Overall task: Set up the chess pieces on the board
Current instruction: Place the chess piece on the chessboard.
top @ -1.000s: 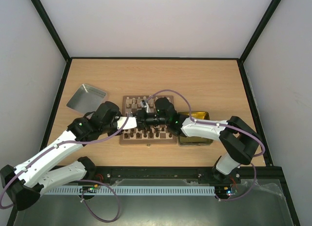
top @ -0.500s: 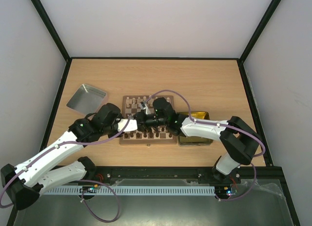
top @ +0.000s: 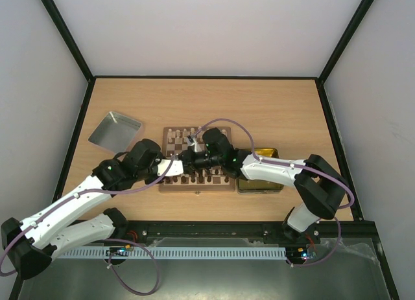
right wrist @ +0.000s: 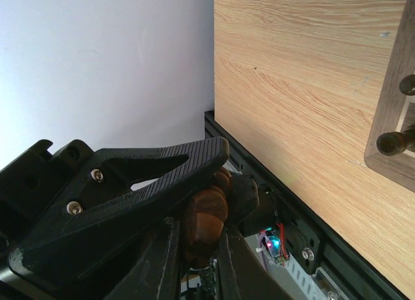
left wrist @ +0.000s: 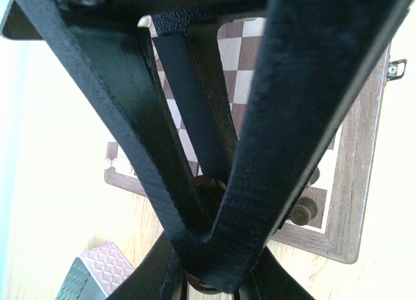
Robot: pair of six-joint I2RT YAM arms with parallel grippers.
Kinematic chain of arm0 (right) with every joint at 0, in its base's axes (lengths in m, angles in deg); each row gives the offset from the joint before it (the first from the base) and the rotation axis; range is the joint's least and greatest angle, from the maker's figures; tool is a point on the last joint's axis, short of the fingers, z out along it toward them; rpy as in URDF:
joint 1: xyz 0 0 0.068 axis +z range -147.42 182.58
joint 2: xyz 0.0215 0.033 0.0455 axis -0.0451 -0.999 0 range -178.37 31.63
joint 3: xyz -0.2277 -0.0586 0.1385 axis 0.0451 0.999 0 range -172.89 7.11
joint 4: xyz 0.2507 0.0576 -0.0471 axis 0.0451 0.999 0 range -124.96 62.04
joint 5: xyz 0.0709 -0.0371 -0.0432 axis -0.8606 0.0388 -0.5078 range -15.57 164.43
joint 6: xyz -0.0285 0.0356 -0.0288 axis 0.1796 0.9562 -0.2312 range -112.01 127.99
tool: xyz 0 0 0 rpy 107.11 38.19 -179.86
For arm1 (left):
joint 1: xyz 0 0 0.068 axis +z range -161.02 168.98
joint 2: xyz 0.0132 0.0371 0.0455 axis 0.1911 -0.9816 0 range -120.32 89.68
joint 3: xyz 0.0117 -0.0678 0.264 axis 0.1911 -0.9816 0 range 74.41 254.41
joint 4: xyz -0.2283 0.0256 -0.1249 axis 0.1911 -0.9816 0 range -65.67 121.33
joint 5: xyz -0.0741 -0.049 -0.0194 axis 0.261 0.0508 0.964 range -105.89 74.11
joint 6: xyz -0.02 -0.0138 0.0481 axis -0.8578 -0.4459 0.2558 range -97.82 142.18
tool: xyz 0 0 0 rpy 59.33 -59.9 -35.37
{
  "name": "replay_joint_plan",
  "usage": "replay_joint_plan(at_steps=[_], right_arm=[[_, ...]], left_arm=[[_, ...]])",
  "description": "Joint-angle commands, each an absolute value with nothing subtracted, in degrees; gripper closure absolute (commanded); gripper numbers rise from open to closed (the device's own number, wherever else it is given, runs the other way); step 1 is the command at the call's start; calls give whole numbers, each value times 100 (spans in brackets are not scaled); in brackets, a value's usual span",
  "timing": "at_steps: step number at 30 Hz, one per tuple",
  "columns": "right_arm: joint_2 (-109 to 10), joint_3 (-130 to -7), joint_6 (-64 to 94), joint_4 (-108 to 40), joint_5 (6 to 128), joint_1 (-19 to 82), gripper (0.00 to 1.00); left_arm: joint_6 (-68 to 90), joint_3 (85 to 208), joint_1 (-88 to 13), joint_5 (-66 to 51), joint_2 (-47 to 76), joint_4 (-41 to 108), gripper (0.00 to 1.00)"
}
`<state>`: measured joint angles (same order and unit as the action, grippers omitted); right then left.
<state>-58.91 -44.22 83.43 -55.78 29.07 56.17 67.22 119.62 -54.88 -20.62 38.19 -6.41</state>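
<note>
The chess pieces (top: 180, 135) stand in rows on the board (top: 194, 188), which lies directly beneath both hands, and one more of them is held between the fingers of both hands. Compared with a second ago, the right arm has barely moved, and its wrist still hangs over the board. The left arm has eased back only slightly toward its base. The two hands meet almost tip to tip above the left half of the board. The left hand (left wrist: 207, 248) points steeply down, its fingers drawn narrow into a V and pinching a dark rounded piece (left wrist: 209, 183). Checked squares and the plain rim lie below it, with a seated piece (left wrist: 302, 212) just to one side of the fingertips. The right hand (right wrist: 227, 173) is rolled onto its side, so the worktop (right wrist: 292, 86) runs upright through its wrist view. Its fingers are narrow and clamped on the same dark brown piece (right wrist: 204, 212), held in the air away from the board's rim, where two dark standing pieces (right wrist: 394, 143) show at the edge of that view. The right forearm crosses over a yellow-lined tin (top: 269, 153), and a silver tin lid (top: 115, 130) lies beyond the left forearm, well apart from either hand.
</note>
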Motion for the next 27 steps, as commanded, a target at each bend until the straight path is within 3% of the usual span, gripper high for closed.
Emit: replay_joint_plan(at_steps=[1, 5, 8, 11, 22, 27], right_arm=[[-5761, -4646, 8148, -5414, 2901, 5560, 89], [-5734, -4642, 8084, -5319, 2901, 5501, 88], [-5724, -4649, 8030, -5255, 2912, 5472, 97], [-5735, -4687, 7959, -5128, 2927, 5465, 98], [-5544, -5067, 7237, -3899, 3354, 5457, 98], [-5425, -5172, 6946, -3511, 3608, 5444, 98]], left_arm=[[6809, 11826, -5597, -1862, 3897, -448, 98], [6815, 11788, -5611, -1889, 3914, -434, 98], [6795, 11781, -5611, -1903, 3925, -405, 98], [6724, 11800, -5610, -1938, 3923, -306, 96], [6520, 11823, -5611, -2049, 3915, -77, 57], [6425, 11885, -5570, -2019, 3906, -21, 50]])
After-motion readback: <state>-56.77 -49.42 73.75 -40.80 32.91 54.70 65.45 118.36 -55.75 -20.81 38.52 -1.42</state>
